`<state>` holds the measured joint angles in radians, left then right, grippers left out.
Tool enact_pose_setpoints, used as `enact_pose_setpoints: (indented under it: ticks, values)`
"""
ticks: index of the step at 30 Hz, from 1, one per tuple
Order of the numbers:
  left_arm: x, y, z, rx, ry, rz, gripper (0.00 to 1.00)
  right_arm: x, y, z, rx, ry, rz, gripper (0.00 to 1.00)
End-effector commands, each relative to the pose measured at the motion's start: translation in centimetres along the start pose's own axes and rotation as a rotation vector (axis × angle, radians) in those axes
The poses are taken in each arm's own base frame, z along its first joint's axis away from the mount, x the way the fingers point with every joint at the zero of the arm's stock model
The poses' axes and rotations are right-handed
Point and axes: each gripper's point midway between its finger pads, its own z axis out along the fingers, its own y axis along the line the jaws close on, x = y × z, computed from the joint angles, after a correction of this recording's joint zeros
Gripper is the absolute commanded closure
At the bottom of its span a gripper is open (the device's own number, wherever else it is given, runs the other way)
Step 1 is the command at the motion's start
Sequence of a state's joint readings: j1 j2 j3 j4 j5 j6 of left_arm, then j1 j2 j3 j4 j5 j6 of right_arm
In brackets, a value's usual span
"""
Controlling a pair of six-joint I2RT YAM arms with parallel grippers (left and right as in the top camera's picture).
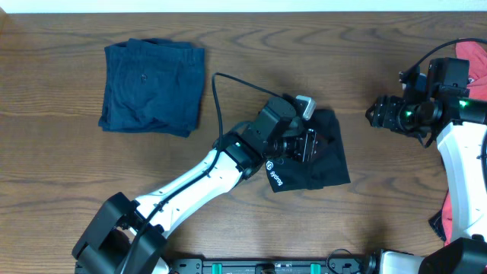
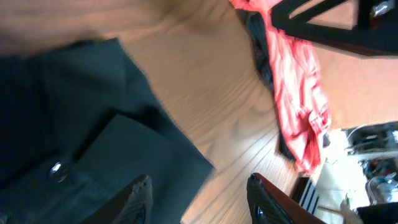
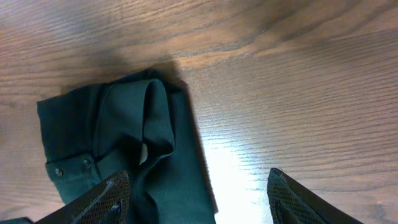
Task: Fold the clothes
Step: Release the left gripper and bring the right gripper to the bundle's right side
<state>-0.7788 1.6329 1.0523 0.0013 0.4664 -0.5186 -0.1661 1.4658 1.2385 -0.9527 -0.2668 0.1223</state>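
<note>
The black garment (image 1: pixel 327 164) lies folded at the table's middle, its small white round logo (image 1: pixel 275 176) at the near left corner. My left gripper (image 1: pixel 307 145) hovers over it, open. In the left wrist view its fingers (image 2: pixel 140 198) straddle the edge of the black garment (image 2: pixel 74 124) with nothing between them. My right gripper (image 1: pixel 375 114) stands open to the right, apart from the cloth. In the right wrist view the black garment (image 3: pixel 137 124) lies ahead of the gripper (image 3: pixel 199 199), one fingertip over the cloth. Navy-blue shorts (image 1: pixel 152 87) lie folded at the back left.
A coral-red piece lies along the right edge, partly hidden by the right arm. The left wrist view shows a coral-red piece (image 2: pixel 298 93) beyond the black cloth. Bare wood (image 1: pixel 228 46) surrounds the garments.
</note>
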Motion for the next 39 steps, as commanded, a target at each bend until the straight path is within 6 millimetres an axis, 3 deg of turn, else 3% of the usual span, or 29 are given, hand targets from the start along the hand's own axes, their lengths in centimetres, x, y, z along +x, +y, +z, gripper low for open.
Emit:
enact_pose_setpoints:
  ticks: [1,8,10,12,18,20,22,24,26,27,30,35,39]
  values:
    - [-1.3,0.1,-1.0,-0.031,0.002,0.057,0.49,0.3,1.6,-0.3,-0.086,0.013,-0.065,0.30]
    - [-1.6,3.8,-5.8,-0.182,0.114,0.066,0.48,3.7,4.5,0.5,-0.122,0.135,-0.181,0.24]
    - [-1.4,5.4,-6.8,-0.219,0.133,0.029,0.47,5.4,4.2,1.5,-0.065,0.189,-0.185,0.23]
    - [-0.9,7.0,-7.7,-0.255,0.160,-0.022,0.39,7.3,3.6,2.7,-0.014,0.244,-0.186,0.18]
    - [0.7,9.6,-9.6,-0.318,0.229,-0.107,0.31,11.6,4.8,6.5,-0.092,0.331,-0.202,0.17]
    - [1.0,9.6,-9.7,-0.318,0.243,-0.083,0.28,12.0,4.7,7.3,-0.089,0.329,-0.181,0.23]
    - [1.1,9.5,-9.6,-0.317,0.248,-0.078,0.27,11.9,4.7,7.7,-0.092,0.312,-0.181,0.37]
    - [1.1,9.5,-9.6,-0.316,0.247,-0.077,0.27,11.6,4.7,7.8,-0.096,0.298,-0.185,0.62]
    - [1.0,9.5,-9.6,-0.315,0.244,-0.071,0.27,11.5,4.7,7.9,-0.092,0.293,-0.191,0.80]
    - [1.0,9.5,-9.6,-0.315,0.243,-0.071,0.27,11.5,4.5,7.9,-0.081,0.291,-0.193,0.98]
    - [1.0,9.5,-9.6,-0.315,0.244,-0.070,0.27,10.8,2.9,7.4,0.003,0.277,-0.191,0.99]
    - [1.1,9.5,-9.6,-0.316,0.249,-0.073,0.27,8.7,1.3,4.3,0.087,0.240,-0.151,0.99]
    - [1.1,9.8,-9.7,-0.329,0.247,-0.065,0.26,8.9,0.6,3.5,0.117,0.255,-0.142,0.99]
